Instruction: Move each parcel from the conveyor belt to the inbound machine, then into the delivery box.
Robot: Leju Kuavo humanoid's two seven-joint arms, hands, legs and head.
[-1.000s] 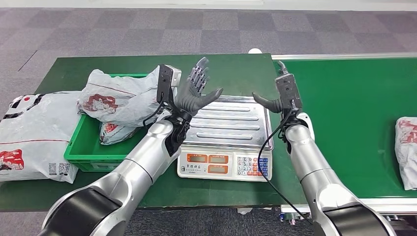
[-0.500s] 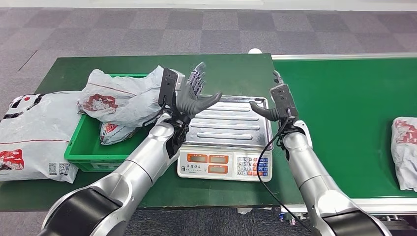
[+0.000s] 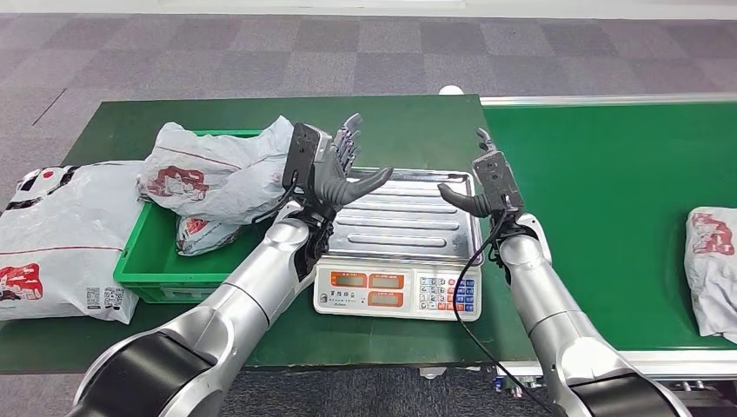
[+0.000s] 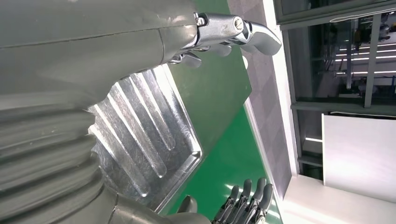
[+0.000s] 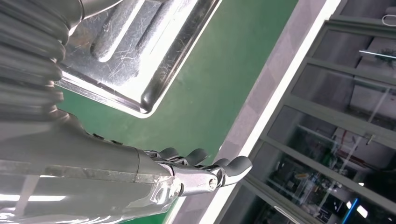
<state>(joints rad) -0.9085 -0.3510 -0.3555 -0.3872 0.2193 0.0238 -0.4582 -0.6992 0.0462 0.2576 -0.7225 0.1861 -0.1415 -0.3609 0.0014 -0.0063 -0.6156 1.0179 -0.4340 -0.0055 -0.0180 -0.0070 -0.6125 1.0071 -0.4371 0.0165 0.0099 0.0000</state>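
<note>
Where the scale [image 3: 398,252] stands nearest on the green table [image 3: 417,122], its steel pan is seen bare, and above it the left hand [image 3: 341,170] and right hand [image 3: 474,184] are held apart, fingers spread, palms facing, nothing gripped. On the conveyor belt [image 3: 608,165] to the right, a white parcel [image 3: 713,265] is laid with its long axis running near to far. Farther left, two parcels are piled in the green delivery box [image 3: 143,274], a large grey bag [image 3: 52,239] touching it outside.
</note>
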